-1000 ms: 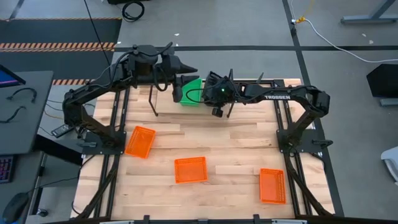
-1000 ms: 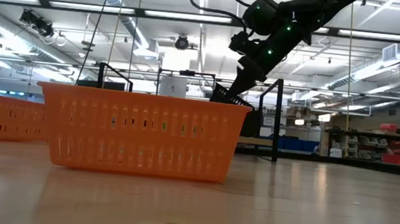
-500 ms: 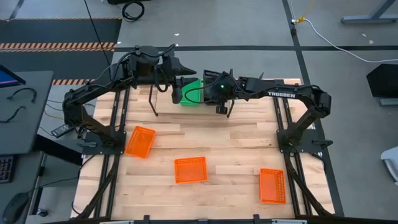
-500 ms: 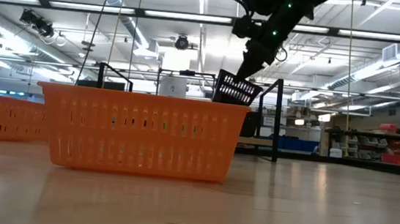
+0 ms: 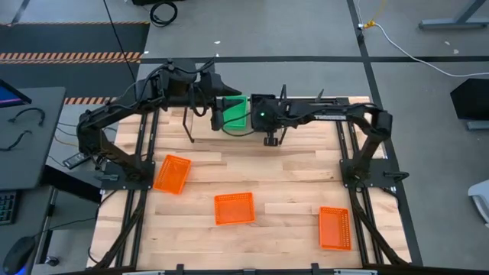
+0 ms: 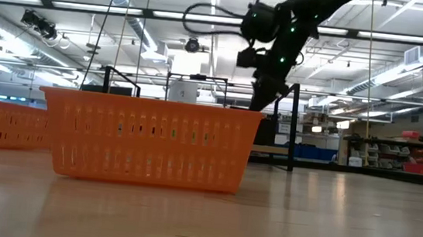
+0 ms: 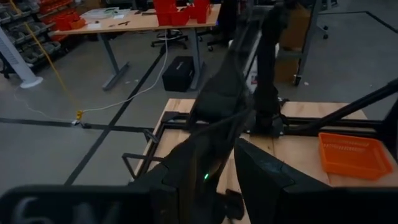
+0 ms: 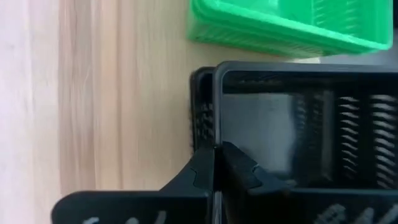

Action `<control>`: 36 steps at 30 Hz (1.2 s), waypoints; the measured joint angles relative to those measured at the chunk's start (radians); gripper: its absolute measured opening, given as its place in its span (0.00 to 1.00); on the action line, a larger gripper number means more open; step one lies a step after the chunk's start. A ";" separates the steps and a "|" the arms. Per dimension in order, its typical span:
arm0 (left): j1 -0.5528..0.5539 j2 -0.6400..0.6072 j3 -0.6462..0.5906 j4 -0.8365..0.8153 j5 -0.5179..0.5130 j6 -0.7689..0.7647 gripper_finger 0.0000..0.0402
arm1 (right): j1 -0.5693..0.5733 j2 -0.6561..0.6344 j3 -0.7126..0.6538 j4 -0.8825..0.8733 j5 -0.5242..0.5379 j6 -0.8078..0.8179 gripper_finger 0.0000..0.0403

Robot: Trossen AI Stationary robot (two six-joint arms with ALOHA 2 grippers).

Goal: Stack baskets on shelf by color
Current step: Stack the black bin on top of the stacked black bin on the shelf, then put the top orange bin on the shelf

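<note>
A green basket [image 5: 235,111] rests on the shelf [image 5: 189,126] at the table's far middle. My right gripper [image 8: 216,163] is shut on a black basket [image 8: 280,130] right beside the green basket [image 8: 280,25], above pale wood. In the high view this gripper [image 5: 261,117] hides the black basket. In the low view an orange basket [image 6: 151,140] hides it. My left gripper [image 5: 220,82] hovers above the shelf's left part, fingers a little apart [image 7: 229,174], with nothing between them. My right gripper pinches the rim of one side wall [image 8: 215,140] of the black basket, one finger [image 8: 245,171] inside and one finger [image 8: 200,174] outside. The fingers slant down from the table's right. The basket's open side faces up. Whether its bottom rests on anything I cannot tell.
Three orange baskets lie on the table's near half: left [image 5: 172,173], middle [image 5: 234,208] and near right [image 5: 334,228]. The shelf's black upright frames [image 6: 295,126] stand around the spot where both arms meet.
My right gripper has turned the black basket a little. In the low view the basket first rose tilted, then sank out of sight behind the orange basket.
</note>
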 joint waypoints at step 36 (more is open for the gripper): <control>0.005 0.001 0.001 -0.781 -0.490 -0.262 0.29 | 0.089 -0.114 0.000 0.027 -0.231 0.219 0.30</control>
